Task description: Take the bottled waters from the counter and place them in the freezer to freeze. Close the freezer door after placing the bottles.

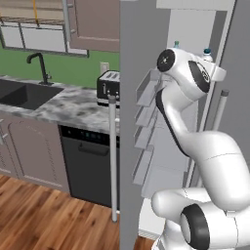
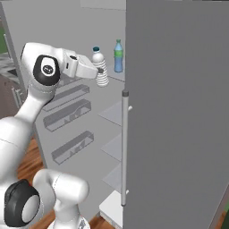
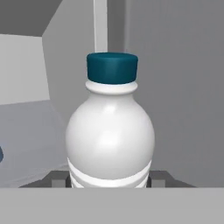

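Hand clamped on the whitish water bottle, fingers closed against its ribbed lower body, bottle upright. In the hand view, whitish bottle front and centre with a dark teal cap, the two dark fingertips pressed at either side of its base; white freezer wall and a pale vertical strip behind it. Seen from the right base camera, held up at the level of the upper freezer shelf, just in front of its edge, not resting on it. On that same shelf, further in, the blue-tinted water bottle standing upright with its blue cap, near the held one but apart from it. Below, more white freezer shelves stepping down. To the left of the arm, the open freezer door with its inner bins stacked one above another. To the right, the closed grey right fridge door with a long vertical bar handle. From the left base camera, freezer door seen edge-on with its bar handle, bottle caps just peeking over the arm's wrist. Beyond the door, marbled counter with a black inset sink and dark faucet, a toaster at its right end, a black dishwasher below, wood floor underneath.
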